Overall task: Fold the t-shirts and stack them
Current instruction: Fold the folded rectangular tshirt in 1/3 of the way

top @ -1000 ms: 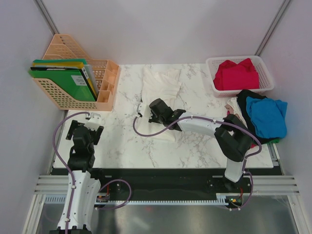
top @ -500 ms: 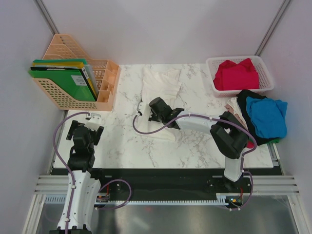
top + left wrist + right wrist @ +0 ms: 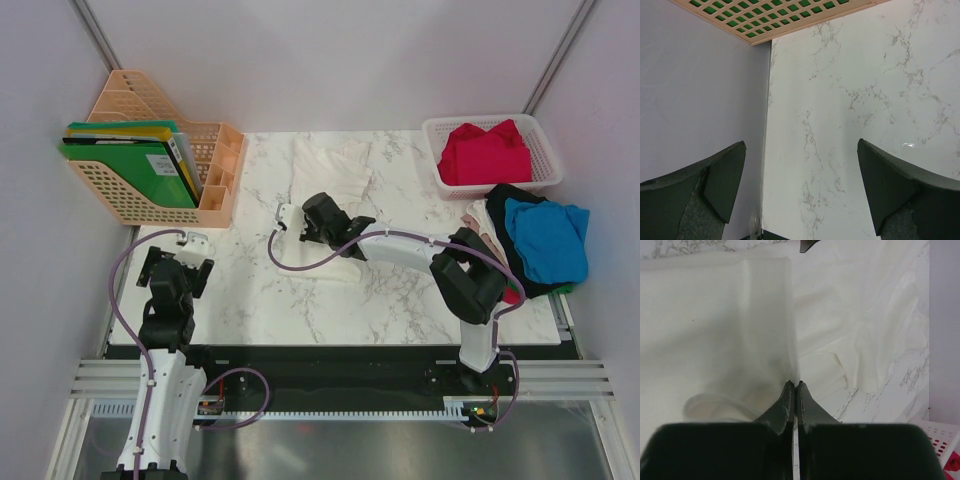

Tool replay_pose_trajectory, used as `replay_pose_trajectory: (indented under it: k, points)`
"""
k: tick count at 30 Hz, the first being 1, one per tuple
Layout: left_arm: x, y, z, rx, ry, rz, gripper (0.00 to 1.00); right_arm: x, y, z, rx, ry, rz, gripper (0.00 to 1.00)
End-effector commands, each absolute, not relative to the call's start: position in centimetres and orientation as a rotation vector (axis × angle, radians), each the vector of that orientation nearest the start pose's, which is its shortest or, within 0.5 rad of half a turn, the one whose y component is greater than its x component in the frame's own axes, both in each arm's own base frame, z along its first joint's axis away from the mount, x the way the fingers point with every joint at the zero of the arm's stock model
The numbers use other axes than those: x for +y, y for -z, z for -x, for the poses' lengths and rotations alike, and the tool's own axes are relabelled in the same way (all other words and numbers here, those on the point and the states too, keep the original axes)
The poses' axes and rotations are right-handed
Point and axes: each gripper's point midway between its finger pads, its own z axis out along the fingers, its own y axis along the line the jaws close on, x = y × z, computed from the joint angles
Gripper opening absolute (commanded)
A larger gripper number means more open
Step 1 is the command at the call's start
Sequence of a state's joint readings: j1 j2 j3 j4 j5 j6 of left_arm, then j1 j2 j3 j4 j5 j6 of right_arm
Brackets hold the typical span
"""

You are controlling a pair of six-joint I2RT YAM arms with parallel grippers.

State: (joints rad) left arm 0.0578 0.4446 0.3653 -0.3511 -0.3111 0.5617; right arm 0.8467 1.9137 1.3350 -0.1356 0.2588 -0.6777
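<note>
A white t-shirt (image 3: 330,168) lies spread on the marble table (image 3: 250,290), its near part bunched under my right arm. My right gripper (image 3: 318,222) is shut on an edge of this white cloth (image 3: 740,325), and a fold hangs from the closed tips (image 3: 794,385). A red t-shirt (image 3: 485,150) fills the white mesh basket (image 3: 545,130). Blue (image 3: 545,238), black (image 3: 503,198) and beige (image 3: 480,215) t-shirts lie piled at the table's right edge. My left gripper (image 3: 190,248) hovers open over bare marble at the near left; nothing is between its fingers (image 3: 801,185).
An orange lattice rack (image 3: 215,195) holding green folders (image 3: 120,160) stands at the far left, and its bottom edge (image 3: 775,15) shows in the left wrist view. The table's left edge (image 3: 766,150) runs just beside the left fingers.
My right gripper has moved a little away, drawing the held white cloth with it. The left arm has not moved.
</note>
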Motion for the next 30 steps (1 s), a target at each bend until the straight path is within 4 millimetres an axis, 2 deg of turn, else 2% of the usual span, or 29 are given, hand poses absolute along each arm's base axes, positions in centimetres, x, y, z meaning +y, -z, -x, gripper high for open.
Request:
replay_pose_trajectory:
  k: [1,7,11,13,14,15,16,18,21,25,26,28,30]
  points:
    - [8.6,-14.0,-22.7,2.012,-0.676,-0.274,1.0,34.3,-11.9,-39.5,1.69,0.166,1.412,0.0]
    - [8.5,-13.7,-22.7,2.022,-0.668,-0.28,1.0,34.0,-11.5,-39.8,1.689,0.195,1.422,0.0]
    - [8.5,-13.7,-22.7,2.023,-0.669,-0.282,1.0,33.7,-9.6,-40.6,1.709,0.263,1.418,0.02]
    - [8.5,-13.7,-22.7,2.023,-0.667,-0.283,1.0,33.4,-8.9,-41.1,1.727,0.292,1.412,0.25]
    - [8.5,-13.7,-22.7,2.026,-0.665,-0.282,1.0,33.1,-8.3,-41.3,1.741,0.299,1.404,0.38]
    - [8.4,-13.6,-22.7,2.026,-0.663,-0.285,1.0,32.9,-8.0,-41.3,1.756,0.302,1.386,0.55]
    - [8.4,-13.5,-22.6,2.031,-0.66,-0.289,1.0,32.7,-7.9,-41.4,1.766,0.306,1.373,0.61]
    - [8.3,-13.4,-22.7,2.035,-0.653,-0.295,1.0,32.2,-8.3,-41.5,1.771,0.315,1.314,0.73]
    - [8.2,-13.2,-22.7,2.042,-0.644,-0.301,1.0,31.8,-9.6,-41.5,1.778,0.312,1.25,0.78]
    - [8.1,-13.0,-22.7,2.054,-0.639,-0.307,1.0,31.0,-12.3,-41.3,1.778,0.316,1.153,0.81]
    - [8.1,-12.9,-22.7,2.057,-0.639,-0.308,1.0,30.9,-13.5,-41.1,1.766,0.31,1.129,0.81]
    - [8.1,-12.8,-22.7,2.06,-0.638,-0.308,1.0,30.6,-14.4,-40.9,1.762,0.309,1.115,0.82]
    - [8.1,-13.0,-22.8,2.055,-0.637,-0.308,1.0,30.3,-16.4,-40.5,1.759,0.287,1.081,0.84]
